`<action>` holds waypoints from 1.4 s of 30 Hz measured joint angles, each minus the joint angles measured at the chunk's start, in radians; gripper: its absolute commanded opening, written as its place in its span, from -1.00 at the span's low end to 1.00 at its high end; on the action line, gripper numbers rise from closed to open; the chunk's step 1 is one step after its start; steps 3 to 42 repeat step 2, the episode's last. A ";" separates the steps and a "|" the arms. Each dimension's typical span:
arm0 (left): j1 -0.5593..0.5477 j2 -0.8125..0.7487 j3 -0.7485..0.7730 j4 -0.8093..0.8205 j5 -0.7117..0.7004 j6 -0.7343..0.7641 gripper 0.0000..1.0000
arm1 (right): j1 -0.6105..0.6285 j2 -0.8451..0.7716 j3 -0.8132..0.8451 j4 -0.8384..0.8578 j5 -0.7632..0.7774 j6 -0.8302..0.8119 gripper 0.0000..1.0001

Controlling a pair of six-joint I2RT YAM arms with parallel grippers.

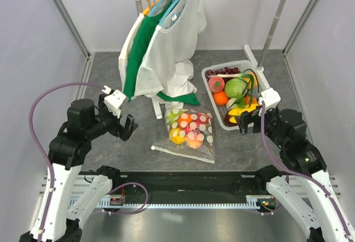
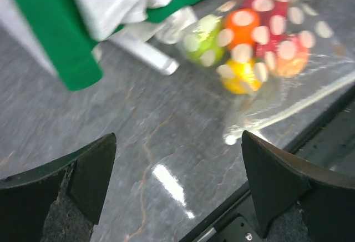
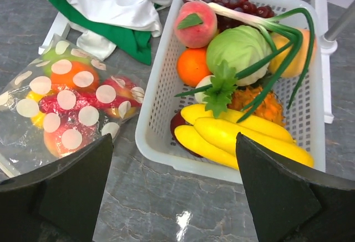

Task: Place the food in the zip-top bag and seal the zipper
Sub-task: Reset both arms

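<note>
The clear, white-dotted zip-top bag (image 1: 204,150) lies flat at the centre of the top view, bulging with green, orange, yellow and red food (image 1: 186,121). The left gripper (image 1: 125,124) and right gripper (image 1: 248,121) flank it, jaws wide apart, touching nothing.

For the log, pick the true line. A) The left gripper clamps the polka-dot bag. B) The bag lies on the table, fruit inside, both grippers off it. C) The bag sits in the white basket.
B: the polka-dot bag, toy fruit inside, lies on the table; left gripper and right gripper stand open, off it.
</note>
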 measured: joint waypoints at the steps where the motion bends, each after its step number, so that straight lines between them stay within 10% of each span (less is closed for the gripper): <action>1: 0.007 -0.001 -0.003 -0.002 -0.027 0.000 0.99 | -0.004 -0.014 -0.001 -0.005 0.003 0.000 0.96; 42: 0.013 -0.001 -0.003 -0.002 -0.049 0.000 0.99 | -0.006 -0.024 -0.002 -0.009 0.005 -0.002 0.96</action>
